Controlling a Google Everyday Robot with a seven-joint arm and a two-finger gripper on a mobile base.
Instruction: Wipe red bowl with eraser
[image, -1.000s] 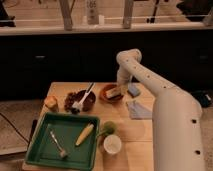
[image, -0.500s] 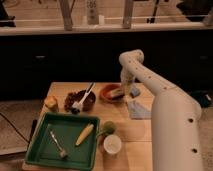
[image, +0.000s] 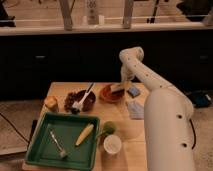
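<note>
Tool (image: 121, 84) at right rim of red bowl (image: 108, 94), far side of worktop (image: 62, 90).
Eraser (image: 119, 88) under tool, on bowl rim; grip state: can't tell. Blue block (image: 133, 91) just right, open room near side.

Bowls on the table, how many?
2: red bowl at the back of the table, under the gripper; maroon bowl left of it, holding a white utensil. None seems hidden.
</note>
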